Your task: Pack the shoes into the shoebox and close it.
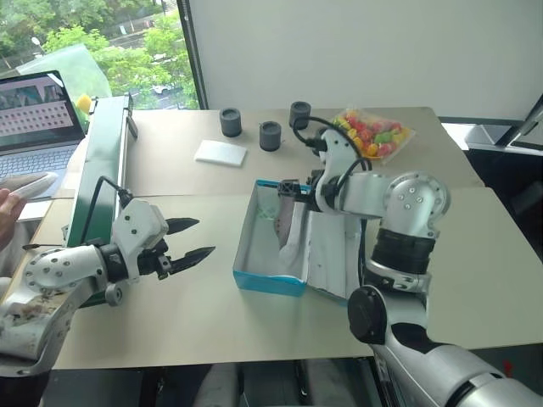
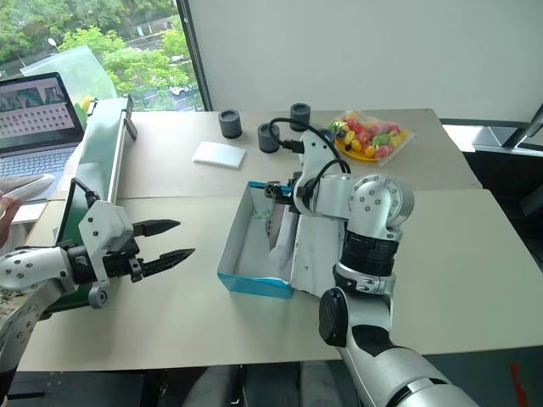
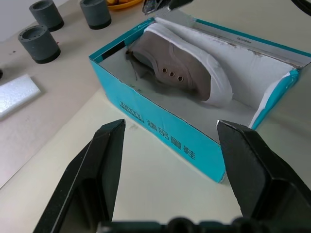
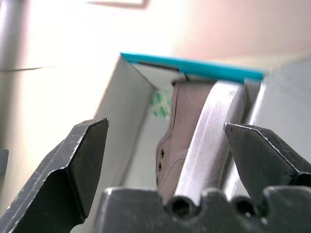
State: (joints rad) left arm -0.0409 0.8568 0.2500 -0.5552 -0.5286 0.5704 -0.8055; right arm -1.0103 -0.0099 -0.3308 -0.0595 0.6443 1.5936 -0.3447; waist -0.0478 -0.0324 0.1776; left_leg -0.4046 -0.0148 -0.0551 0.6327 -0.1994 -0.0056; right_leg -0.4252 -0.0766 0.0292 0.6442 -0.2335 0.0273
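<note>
Shoe: I see one pale grey canvas shoe with white sole (image 3: 184,73) lying on its side in the open bright blue cardboard shoebox (image 1: 270,281) mid-desk | progress: second shoe in a person's hand by the laptop, lid unclosed | right claw (image 4: 167,160) spread empty above it | left claw (image 1: 193,238) spread, empty, beside box | left wrist view shows eyelets.

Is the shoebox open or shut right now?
Open. The shoebox has its lid folded out to the side, white inside showing, with one shoe lying on its side within.
</note>
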